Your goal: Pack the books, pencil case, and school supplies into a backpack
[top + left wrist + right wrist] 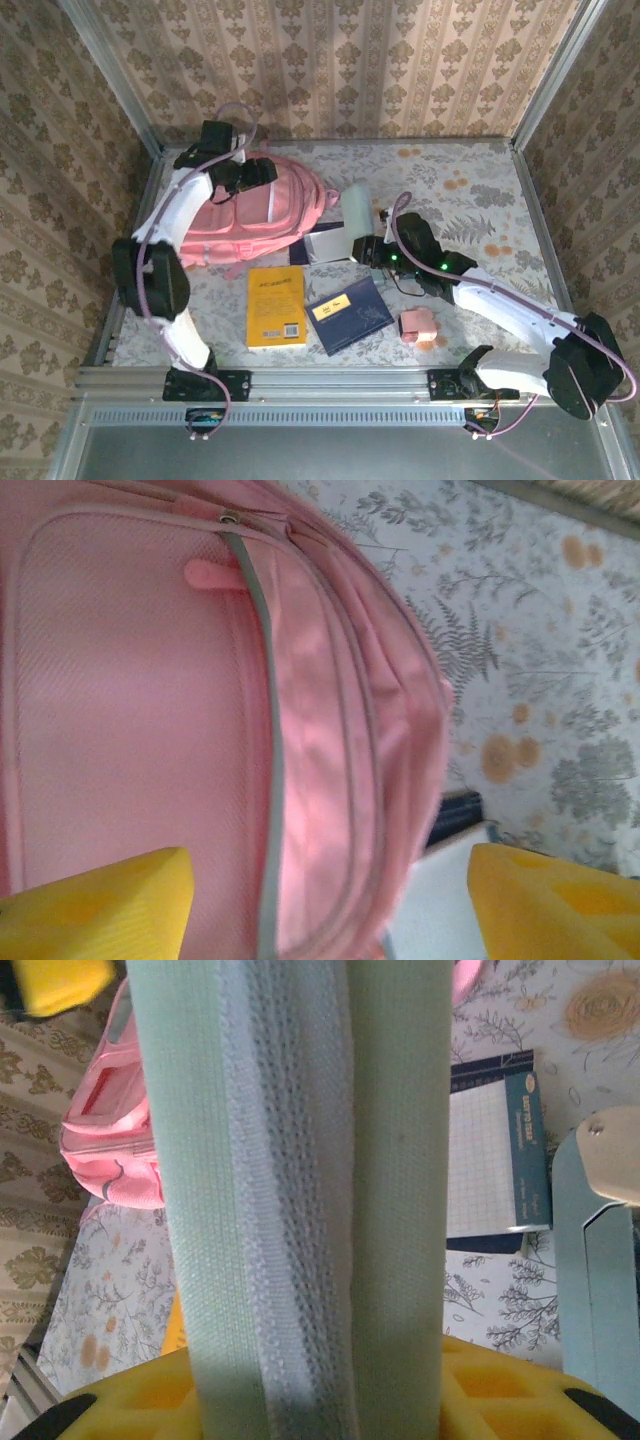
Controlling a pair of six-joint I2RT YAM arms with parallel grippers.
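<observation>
The pencil case (pixel 300 1160) is clamped between the fingers of the right gripper (pixel 366 246) and is held raised beside the backpack (pixel 255 210), not yet inside it. The left gripper (pixel 330 920) is held over the backpack's front pocket, fingers (pixel 100 905) apart, with only pink fabric between them and nothing gripped. Nothing is judged packed: the yellow book (pixel 276 305), navy book (pixel 347 313), pink block (pixel 418 325) and, beyond the right fingers, the grid pad (pixel 490 1150) lie on the table (pixel 480 200).

- I see the table (pixel 480 190) covered in pale fern-and-flower print.
- Beige damask-patterned walls (pixel 350 60) stand around three sides.
- A metal rail (pixel 330 380) runs along its near edge.
</observation>
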